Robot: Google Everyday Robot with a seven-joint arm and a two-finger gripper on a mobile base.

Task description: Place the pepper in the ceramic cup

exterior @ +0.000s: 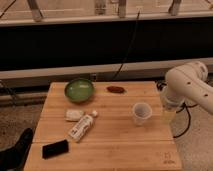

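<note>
Hanging at the side edge of the worktop (115, 145), gripper (169, 112) sits near cup (141, 113); wide or narrow, cannot tell. Pepper (115, 89) lies beyond cup by far edge, near bowl (79, 90), long axis along that edge.

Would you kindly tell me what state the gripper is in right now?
Gripper: at the right edge of the wooden table, beside the small whitish ceramic cup; open or closed cannot be told.
</note>
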